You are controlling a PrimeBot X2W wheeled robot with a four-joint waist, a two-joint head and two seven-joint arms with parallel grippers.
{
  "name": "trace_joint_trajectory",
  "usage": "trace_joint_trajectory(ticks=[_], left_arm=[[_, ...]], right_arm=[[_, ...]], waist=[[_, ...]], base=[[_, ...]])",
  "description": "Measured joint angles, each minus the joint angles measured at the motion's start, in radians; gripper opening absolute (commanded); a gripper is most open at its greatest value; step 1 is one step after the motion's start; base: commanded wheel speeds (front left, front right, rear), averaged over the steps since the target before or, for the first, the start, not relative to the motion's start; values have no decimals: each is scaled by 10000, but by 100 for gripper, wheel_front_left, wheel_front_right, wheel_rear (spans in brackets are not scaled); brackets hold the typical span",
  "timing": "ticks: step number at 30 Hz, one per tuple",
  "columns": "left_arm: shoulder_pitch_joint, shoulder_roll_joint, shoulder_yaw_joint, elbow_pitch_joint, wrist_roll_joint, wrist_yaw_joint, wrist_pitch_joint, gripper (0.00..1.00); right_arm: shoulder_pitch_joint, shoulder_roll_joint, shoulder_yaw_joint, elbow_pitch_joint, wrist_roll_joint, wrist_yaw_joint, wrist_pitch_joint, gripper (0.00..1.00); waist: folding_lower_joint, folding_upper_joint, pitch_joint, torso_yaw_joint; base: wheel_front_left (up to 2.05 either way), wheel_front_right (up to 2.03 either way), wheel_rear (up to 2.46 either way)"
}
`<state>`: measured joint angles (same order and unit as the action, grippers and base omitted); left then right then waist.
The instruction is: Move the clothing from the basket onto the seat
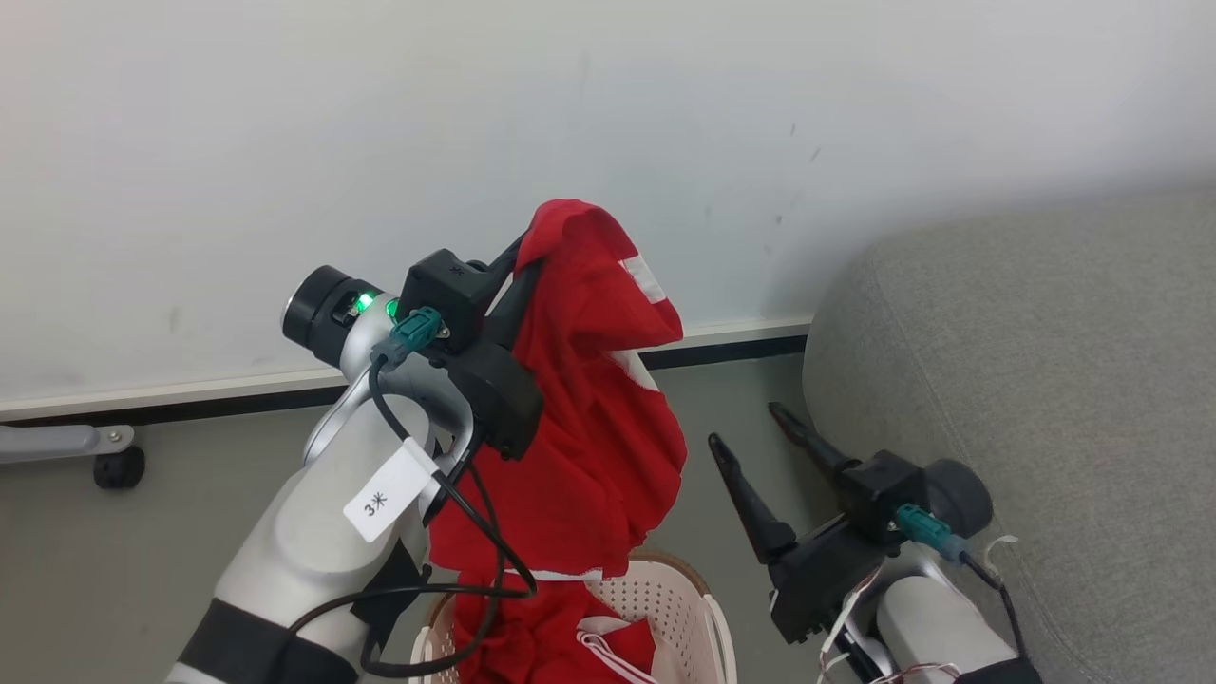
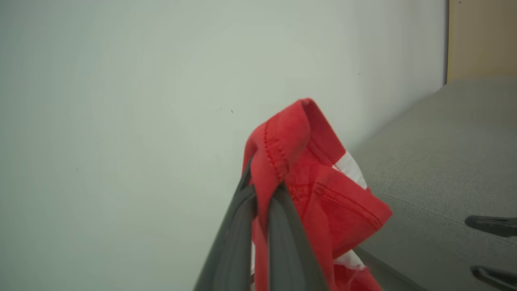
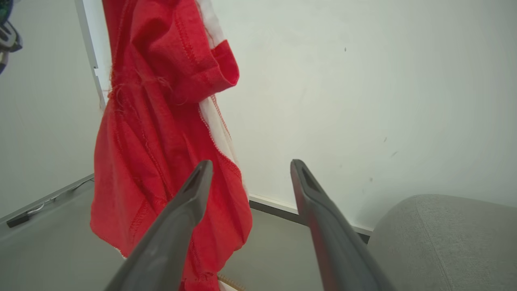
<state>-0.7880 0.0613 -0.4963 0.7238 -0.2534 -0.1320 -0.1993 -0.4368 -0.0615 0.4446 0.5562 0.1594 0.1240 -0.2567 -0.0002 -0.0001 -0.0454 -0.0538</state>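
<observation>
Clothing (image 1: 589, 408) clamped in left gripper (image 2: 262, 188), hanging mid-frame above basket (image 1: 665, 594); right gripper (image 1: 744, 425), 2 fingers (image 1: 746, 494) apart, empty, lower right beside seat (image 1: 1045, 380).

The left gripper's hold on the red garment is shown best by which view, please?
Left wrist view: the left gripper pinches the red garment at its hem, close up. The head view shows that hold sideways; the right wrist view, the hanging cloth.

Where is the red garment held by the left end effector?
The garment hangs mid-frame in the head view, pinched by the left end effector, above the basket and left of the seat.
</observation>
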Motion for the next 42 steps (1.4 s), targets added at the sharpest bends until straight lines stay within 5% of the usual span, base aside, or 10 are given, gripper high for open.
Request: trace_joint_trajectory(ticks=[11, 37, 38, 39, 41, 42], left_arm=[[22, -79, -389, -587, -186, 0, 573, 0], [-82, -244, -1480, -2136, -915, 0, 1584, 0], [-82, -245, -1494, -2173, -993, 0, 1626, 0], [-82, -240, -1521, -2209, -1035, 0, 1628, 0], [-82, -238, -1618, -2301, -1118, 0, 1647, 0], [-82, -244, -1647, -2341, -1172, 0, 1728, 0]], right_arm=[[-1028, 19, 3440, 316, 1603, 6, 0, 100], [-3132, 0, 5843, 2627, 3965, 6, 98, 100], [-3180, 2, 5954, 2598, 4088, 6, 104, 82], [-3215, 10, 6044, 2575, 4197, 6, 127, 39], [-3325, 12, 6238, 2562, 4370, 6, 190, 0], [-3369, 12, 6311, 2543, 4458, 6, 190, 0]], waist=[[1, 1, -251, 162], [2, 2, -55, 745], [2, 1, -43, 772], [2, 2, -32, 796], [2, 2, -10, 834], [2, 2, 2, 848]], base=[[0, 0, 0], [0, 0, 0], [0, 0, 0], [0, 0, 0], [0, 0, 0], [0, 0, 0]])
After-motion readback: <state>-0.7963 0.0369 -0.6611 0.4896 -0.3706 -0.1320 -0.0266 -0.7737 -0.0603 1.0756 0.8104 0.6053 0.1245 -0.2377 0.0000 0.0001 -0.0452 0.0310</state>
